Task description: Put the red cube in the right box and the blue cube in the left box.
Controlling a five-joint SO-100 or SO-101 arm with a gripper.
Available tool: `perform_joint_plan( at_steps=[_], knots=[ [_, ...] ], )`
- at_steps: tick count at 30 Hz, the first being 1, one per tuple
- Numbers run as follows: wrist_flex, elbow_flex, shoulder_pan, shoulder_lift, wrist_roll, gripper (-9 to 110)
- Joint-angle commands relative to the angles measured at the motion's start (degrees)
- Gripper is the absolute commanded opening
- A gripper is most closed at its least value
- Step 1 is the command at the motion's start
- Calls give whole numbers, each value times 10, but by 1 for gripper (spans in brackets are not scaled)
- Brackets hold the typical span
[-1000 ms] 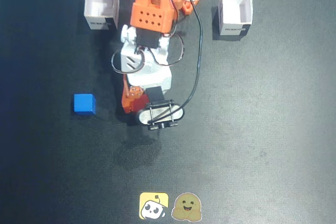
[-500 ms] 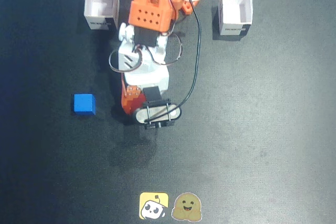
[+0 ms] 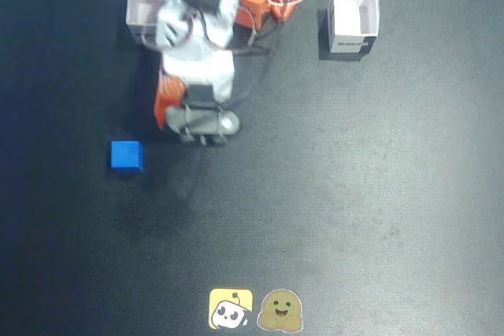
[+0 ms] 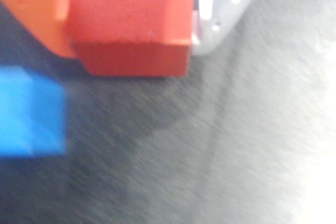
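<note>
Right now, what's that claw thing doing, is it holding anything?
Gripper: jaws closed on the red cube, which is lifted off the table.

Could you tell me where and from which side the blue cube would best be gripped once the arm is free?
Probably from straight above, fingers closing on two opposite side faces of the blue cube. It sits flat and alone on the dark table, edges roughly square to the fixed view, all sides clear.

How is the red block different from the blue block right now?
The red cube is red and held in the claw, up off the table; the blue cube is bright blue and sits alone on the dark table, with nothing touching it. In the fixed view the arm hides the red cube, while the blue cube shows plainly. Both are plain cubes.
</note>
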Motion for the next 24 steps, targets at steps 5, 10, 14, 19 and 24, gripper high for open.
perform_joint_plan(
  at_steps=[5,10,14,19,24],
  knots=[
    [90,-12,47,118,32,8],
    [105,-10,84,131,33,8],
    [113,-9,113,141,54,8],
    [144,-10,171,141,68,8],
    [177,-18,226,156,84,9]
  ],
)
